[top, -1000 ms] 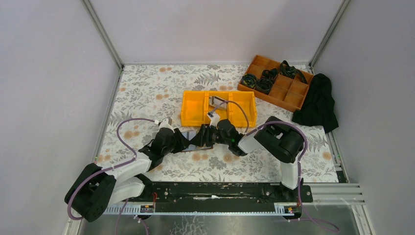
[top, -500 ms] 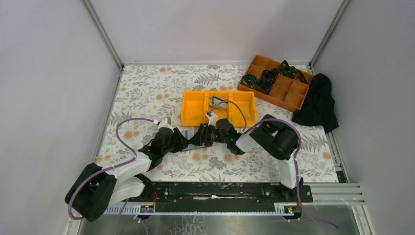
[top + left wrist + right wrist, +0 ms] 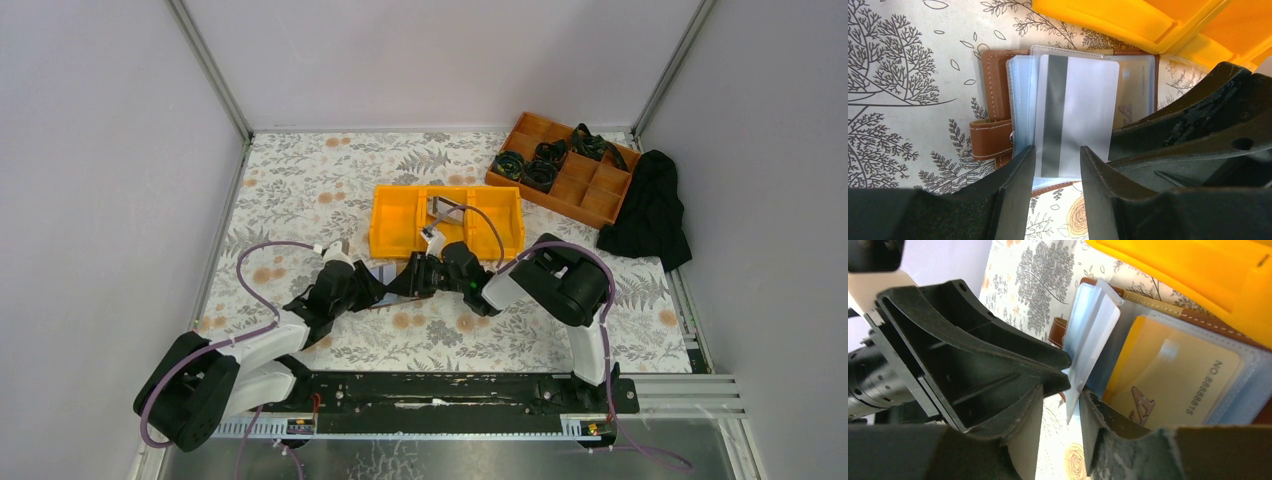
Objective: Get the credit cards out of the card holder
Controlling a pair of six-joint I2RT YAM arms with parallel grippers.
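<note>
Floral-print counter (image 3: 300,180) holds, between the arms, an open brown leather card holder (image 3: 993,75), left jaws half-open over it gripping nothing, right jaws narrowly parted loosely around the upturned edge of a silvery-grey dark-striped credit card (image 3: 1088,110), yellow plastic bin (image 3: 400,215) beyond.

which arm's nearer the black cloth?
Right. The right arm has its elbow just left of the cloth; the left arm is well over to the left, farther off.
</note>
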